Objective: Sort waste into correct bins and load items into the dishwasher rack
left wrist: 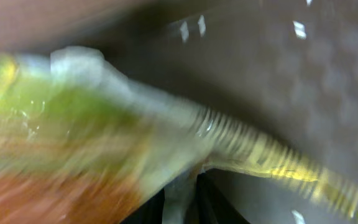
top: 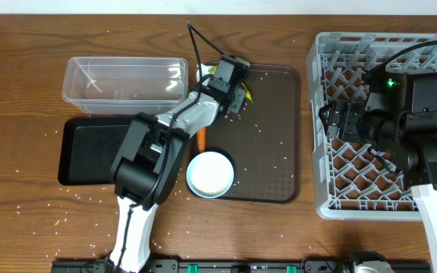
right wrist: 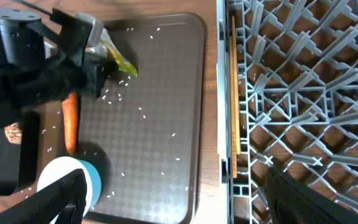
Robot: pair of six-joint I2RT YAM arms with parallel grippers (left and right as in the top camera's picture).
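Note:
My left gripper (top: 240, 89) reaches to the far left corner of the brown serving tray (top: 268, 152) and is shut on the yellow-green foil wrapper (top: 248, 95). That wrapper (left wrist: 104, 124) fills the blurred left wrist view, with a pale strip of it pinched between the dark fingers (left wrist: 207, 208). In the right wrist view the wrapper (right wrist: 122, 64) sticks out of the left gripper (right wrist: 98, 53). The orange carrot (right wrist: 71, 121) and the light-blue cup (right wrist: 67, 177) stand on the tray. My right gripper (right wrist: 179, 205) is open over the grey dishwasher rack's (top: 332, 189) left edge, holding nothing.
The clear tub (top: 124, 80) and black tray (top: 89, 148) lie left of the serving tray. A brown food lump (right wrist: 12, 132) sits in the black tray. Rice grains (right wrist: 142, 112) are scattered on the tray and the table. A thin wooden stick (right wrist: 234, 93) lies along the rack's edge.

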